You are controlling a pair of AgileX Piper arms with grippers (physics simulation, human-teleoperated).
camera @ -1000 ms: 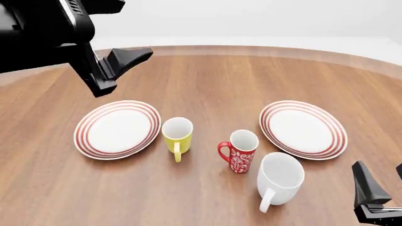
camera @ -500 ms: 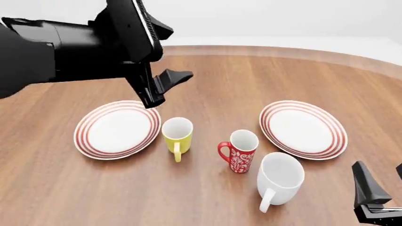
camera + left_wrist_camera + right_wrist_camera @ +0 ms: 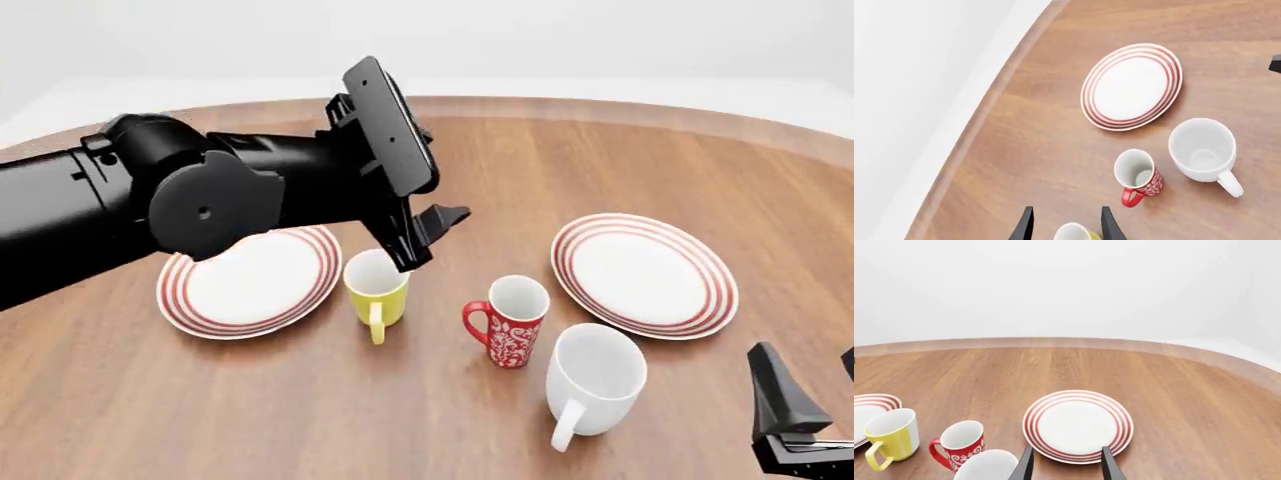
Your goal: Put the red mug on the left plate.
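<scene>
Three mugs: I see the red mug, a yellow mug and a white mug standing in a loose row on the wooden surface.
Red mug, position: it stands on the bare wood between the two plates, just beside the white mug and near the yellow one; it is not on either plate.
Red mug, orientation: upright, long axis vertical, mouth up; in the front view its loop handle points toward the yellow mug.
Red mug, look: glossy red with a white floral pattern, white inside; I can read no writing on it.
Left plate: round, white, red concentric rings at the rim; my left arm hides part of it.
Right plate: a match for the first, lying beyond the white mug.
Left gripper: black fingers spread apart, holding nothing, poised just above the yellow mug.
Right gripper: fingers parted, holding nothing, low at the near right edge, well apart from the red mug.
</scene>
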